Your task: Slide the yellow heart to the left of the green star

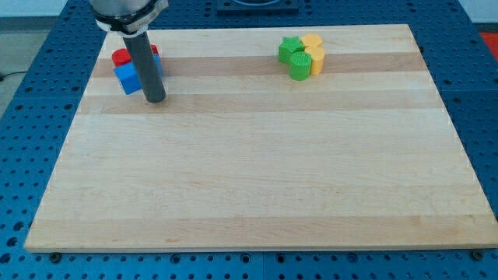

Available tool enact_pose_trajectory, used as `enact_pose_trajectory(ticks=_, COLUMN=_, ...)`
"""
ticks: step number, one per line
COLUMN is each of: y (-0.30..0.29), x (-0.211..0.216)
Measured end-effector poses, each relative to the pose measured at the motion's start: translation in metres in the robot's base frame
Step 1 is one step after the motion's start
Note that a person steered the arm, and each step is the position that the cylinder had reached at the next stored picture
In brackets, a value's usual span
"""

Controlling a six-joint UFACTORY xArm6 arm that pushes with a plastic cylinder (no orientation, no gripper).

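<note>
The yellow heart (317, 59) is sitting near the view's top, right of centre, touching the green star (291, 49) on that block's right, with 1 green block (299, 65) and 1 yellow block (311, 41) crowding them. My tip (156, 99) is resting well apart at the view's left, holding nothing, just beside a blue block (127, 78) and a red block (121, 57). The rod is standing upright. The wooden board (257, 179) is lying on a blue perforated table (23, 155).
</note>
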State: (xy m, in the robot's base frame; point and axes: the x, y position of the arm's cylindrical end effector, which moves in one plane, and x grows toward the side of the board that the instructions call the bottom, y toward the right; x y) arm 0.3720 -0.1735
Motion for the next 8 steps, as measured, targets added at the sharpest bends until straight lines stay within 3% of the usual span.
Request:
enact_pose_trajectory(ticks=5, y=0.009, x=0.005)
enact_pose_trajectory(ticks=6, y=0.024, x=0.005)
enact_pose_trajectory(ticks=8, y=0.116, x=0.002)
